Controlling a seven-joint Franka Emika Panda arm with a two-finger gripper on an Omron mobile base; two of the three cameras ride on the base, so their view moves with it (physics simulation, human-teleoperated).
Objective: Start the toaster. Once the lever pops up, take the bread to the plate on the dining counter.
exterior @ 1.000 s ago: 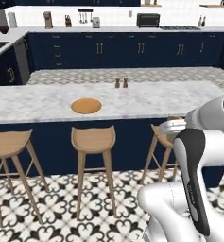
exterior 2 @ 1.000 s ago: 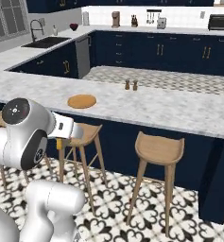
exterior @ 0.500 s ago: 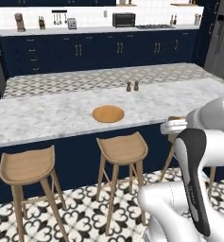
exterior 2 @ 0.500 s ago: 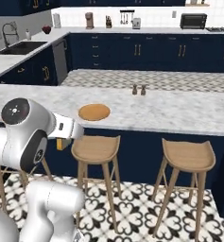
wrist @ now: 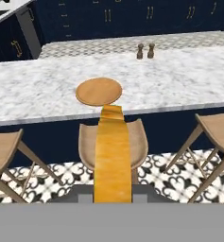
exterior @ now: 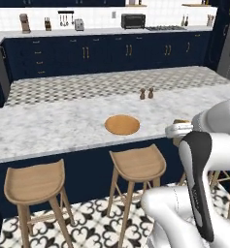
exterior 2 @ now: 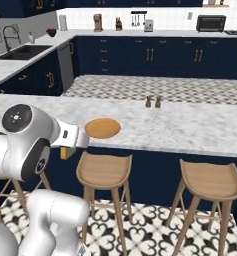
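Bread (wrist: pixel 113 160) sits in the jaws, seen edge-on in the hand view as a golden-brown strip running up from the bottom centre — jaws clamped on it, fingertips themselves hidden behind the slice. In the left base view a bit of the bread (exterior: pixel 180 122) peeks out at the white wrist, off the near edge of the desk (exterior: pixel 48 126). Plate (exterior: pixel 122 124) lies flat on the marble top near its front edge, bare; hand view has the plate (wrist: pixel 99 91) straight ahead of the bread's far end, the two apart. Right base view: plate (exterior 2: pixel 102 128) just beyond the arm's forearm. Two small brown shakers (exterior: pixel 145 93) stand side by side further back on the desk, well apart from the plate. Wooden stools (exterior 2: pixel 104 171) line the navy base below. Black toaster oven (exterior: pixel 133 21) on the far back worktop — silver toaster (exterior: pixel 79 24) stands left of it, too small for any lever detail.
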